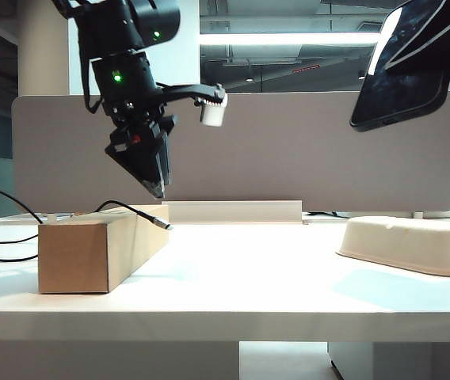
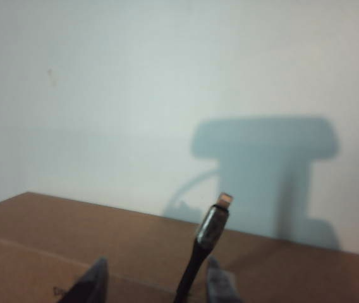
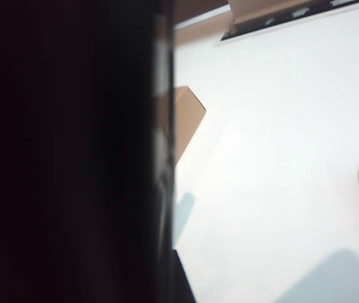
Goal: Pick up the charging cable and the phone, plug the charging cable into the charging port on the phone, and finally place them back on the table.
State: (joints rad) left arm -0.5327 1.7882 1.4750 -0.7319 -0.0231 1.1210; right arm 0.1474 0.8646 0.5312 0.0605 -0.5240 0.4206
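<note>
Charging cable [image 1: 19,207]: one long thin black cord. It ran in from the left edge of the exterior view, draped over the top of the box, and ended in one small silver-tipped plug [image 1: 164,225] poking just past the box's far right corner. No gripper held it.
Cardboard box [image 1: 90,249]: one brown box, standing on the left part of the table.
Left gripper [image 1: 158,187]: one, hanging above the box's right end and pointing down at an angle, clear of the box top. In the left wrist view its two dark fingertips [image 2: 91,284] stood spread apart on either side of the cable's plug end [image 2: 212,222], and neither touched the cord as far as could be told.
Shadow: one gripper-shaped shadow on the white tabletop beyond the box in the left wrist view.
Table [image 1: 233,285]: one wide white desk with a thick front edge and one grey partition panel [image 1: 304,150] along the back.
Phone [image 1: 399,71]: one glossy black smartphone, held high above the table's right side, tilted, well apart from the cable.
Right gripper: one, at the upper right. Its fingertips could not be made out; the phone [image 3: 72,151] filled half the right wrist view, and the jaws were pinched on the phone.
Tray [image 1: 411,241]: one cream-white tray on the right of the table, below the phone.
</note>
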